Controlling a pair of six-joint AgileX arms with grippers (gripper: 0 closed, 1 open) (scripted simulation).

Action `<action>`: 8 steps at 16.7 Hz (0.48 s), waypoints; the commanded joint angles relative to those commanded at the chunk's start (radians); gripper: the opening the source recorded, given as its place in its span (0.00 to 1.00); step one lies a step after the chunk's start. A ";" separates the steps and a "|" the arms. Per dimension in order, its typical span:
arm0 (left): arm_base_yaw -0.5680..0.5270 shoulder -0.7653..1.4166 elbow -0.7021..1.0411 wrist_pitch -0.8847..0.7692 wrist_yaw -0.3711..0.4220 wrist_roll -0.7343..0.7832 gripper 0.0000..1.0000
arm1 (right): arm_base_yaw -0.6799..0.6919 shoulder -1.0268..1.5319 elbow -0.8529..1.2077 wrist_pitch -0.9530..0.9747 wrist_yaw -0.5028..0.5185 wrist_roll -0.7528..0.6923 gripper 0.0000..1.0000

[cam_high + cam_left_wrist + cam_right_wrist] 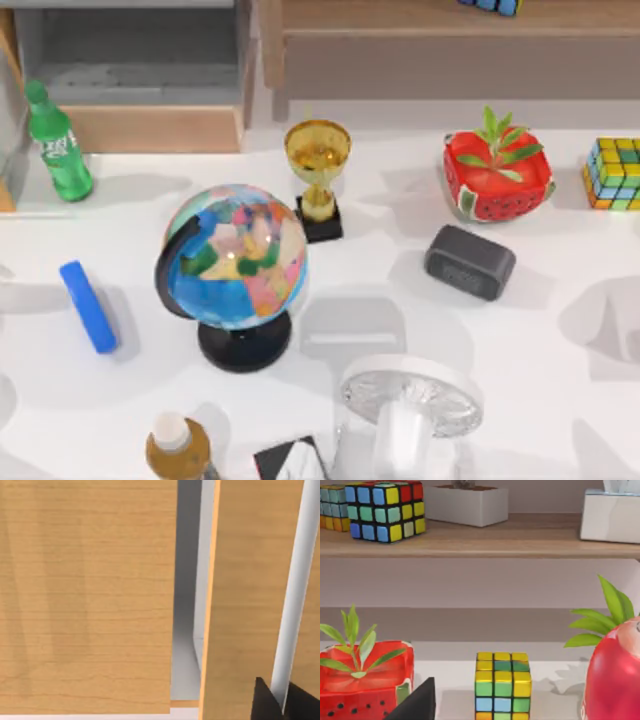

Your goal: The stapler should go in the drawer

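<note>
**Stapler on table, drawer open, grippers' state unreadable**

Near edge of the top view: a brown bottle with a white cap, a dark card and a white fan. Next back, the stapler lies flat on the white table at the left side, left of the globe, not touching it. A dark grey block sits right of the globe. Farther back, a gold trophy stands just behind the globe, a watermelon planter to the right, a colour cube at the right edge. A green bottle stands upright at far left, just beside the drawer, which is pulled open with its grey inside showing, well apart from the stapler. The brown shelf unit is behind, to the right.

Left wrist view: tan wood panels up close and dark tips of the left gripper at the corner; cannot tell whether they are apart or together. Right wrist view: a dark tip of the right gripper near the planter and cube; its spread cannot be told either.
</note>
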 joint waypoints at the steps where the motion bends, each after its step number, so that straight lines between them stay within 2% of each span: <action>1: -0.003 0.004 0.005 -0.003 -0.002 0.001 0.00 | 0.000 0.000 0.000 0.000 0.000 0.000 1.00; 4: 0.022 -0.012 -0.035 0.022 0.021 0.003 0.00 | 0.000 0.000 0.000 0.000 0.000 0.000 1.00; 8: 0.097 -0.062 -0.167 0.094 0.097 0.008 0.00 | 0.000 0.000 0.000 0.000 0.000 0.000 1.00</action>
